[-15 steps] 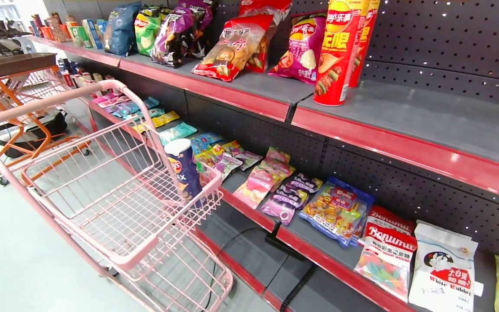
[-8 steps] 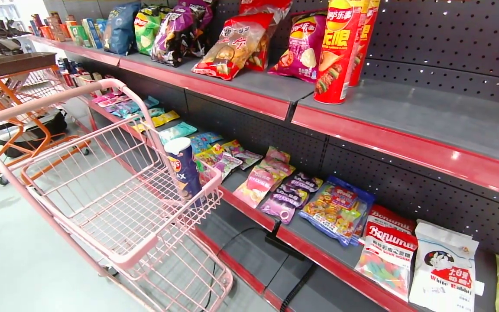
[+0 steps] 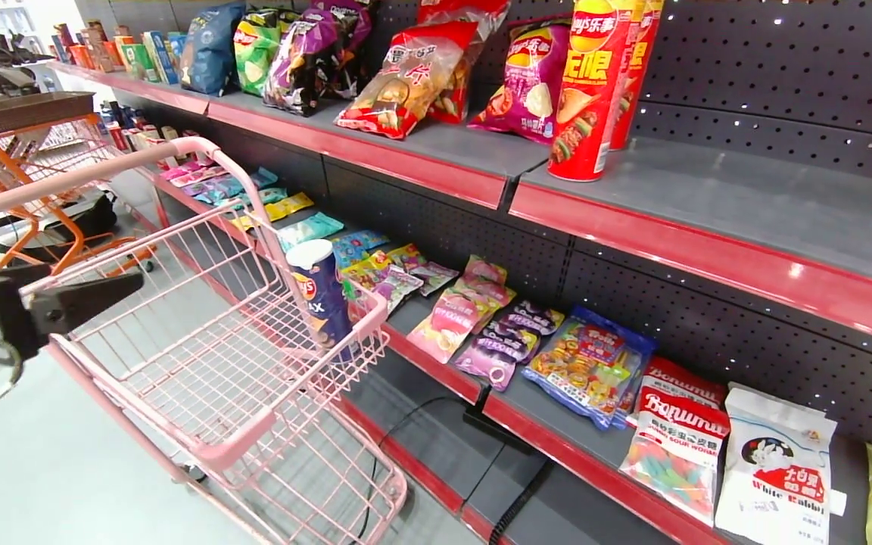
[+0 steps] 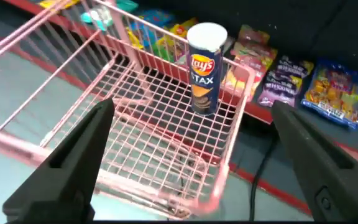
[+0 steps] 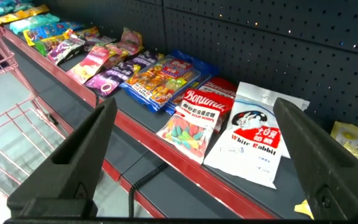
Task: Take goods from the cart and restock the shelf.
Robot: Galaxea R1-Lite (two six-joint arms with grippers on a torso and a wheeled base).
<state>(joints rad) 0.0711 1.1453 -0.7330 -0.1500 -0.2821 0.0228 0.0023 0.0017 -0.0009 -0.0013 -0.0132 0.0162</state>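
Nearest, left gripper (image 4: 192, 109) over the pink cart (image 3: 209, 454), right gripper (image 5: 194, 102) before the lower shelf (image 3: 436, 372), both empty, jaws wide apart. One blue chip can (image 3: 320, 295) upright in the cart's far corner. Beyond, two red chip cans (image 3: 590, 91) upright on the upper shelf (image 3: 708, 261).

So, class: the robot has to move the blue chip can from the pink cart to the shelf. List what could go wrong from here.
1. The chip can stands upright in the far corner of the pink cart, close to the wires; the open left end effector might catch the mesh or tip it.
2. The tall red cans on the upper shelf stand near its edge; placing beside them might topple one.
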